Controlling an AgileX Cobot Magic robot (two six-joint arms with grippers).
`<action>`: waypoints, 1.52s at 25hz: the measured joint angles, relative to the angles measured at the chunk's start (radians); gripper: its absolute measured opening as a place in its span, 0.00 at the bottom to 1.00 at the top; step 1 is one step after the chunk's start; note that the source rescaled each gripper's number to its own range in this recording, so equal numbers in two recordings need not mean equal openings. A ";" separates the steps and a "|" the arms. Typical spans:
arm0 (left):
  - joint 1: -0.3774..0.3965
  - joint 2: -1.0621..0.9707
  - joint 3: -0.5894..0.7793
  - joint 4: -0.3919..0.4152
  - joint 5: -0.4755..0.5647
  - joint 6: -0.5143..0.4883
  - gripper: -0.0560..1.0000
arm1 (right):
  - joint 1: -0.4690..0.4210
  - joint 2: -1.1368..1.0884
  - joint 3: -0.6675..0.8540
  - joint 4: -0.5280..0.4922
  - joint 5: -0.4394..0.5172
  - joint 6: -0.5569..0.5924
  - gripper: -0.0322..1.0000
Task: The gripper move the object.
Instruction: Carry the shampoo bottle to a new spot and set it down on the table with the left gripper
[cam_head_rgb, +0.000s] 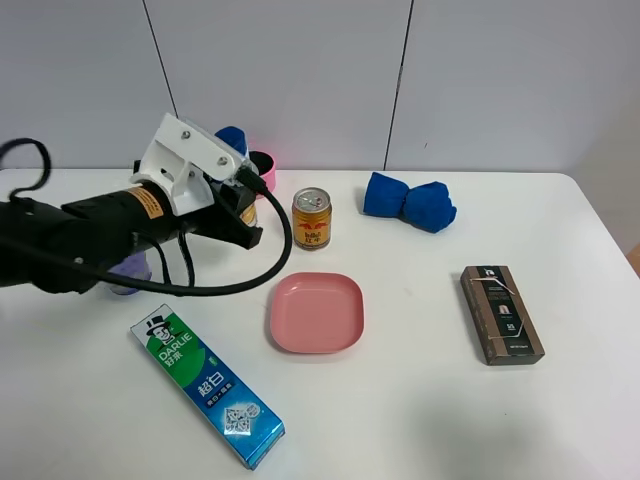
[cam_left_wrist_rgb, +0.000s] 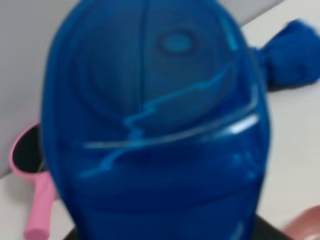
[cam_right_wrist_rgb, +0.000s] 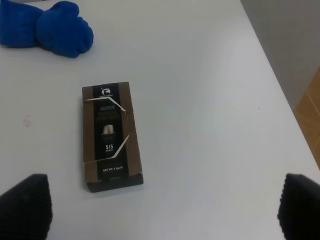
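The bottle shows only its blue cap (cam_head_rgb: 232, 137) above the white bracket of my left arm at the back left of the table. My left gripper (cam_head_rgb: 243, 212) is shut at the bottle, and a sliver of orange label shows beside the black fingers. In the left wrist view the blue cap (cam_left_wrist_rgb: 155, 125) fills the frame, blurred and very close, and hides the fingers. The jaws look closed on at most a thin part of the bottle. My right gripper (cam_right_wrist_rgb: 160, 210) is open and empty, its two dark fingertips wide apart above bare table near a dark box.
A gold drink can (cam_head_rgb: 311, 218) stands right of the left gripper. A pink plate (cam_head_rgb: 315, 312) lies in the middle, a toothpaste box (cam_head_rgb: 207, 388) at the front left. A pink cup (cam_head_rgb: 264, 168) stands behind the bottle. A blue cloth (cam_head_rgb: 408, 201) and a dark box (cam_head_rgb: 501, 313) lie on the right.
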 joint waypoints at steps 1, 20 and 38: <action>-0.016 -0.047 -0.001 -0.002 0.050 0.003 0.06 | 0.000 0.000 0.000 0.000 0.000 0.000 1.00; -0.348 0.066 -0.348 0.023 0.439 0.086 0.06 | 0.000 0.000 0.000 0.000 0.000 0.000 1.00; -0.331 0.427 -0.599 0.019 0.158 -0.035 0.06 | 0.000 0.000 0.000 0.000 0.000 0.000 1.00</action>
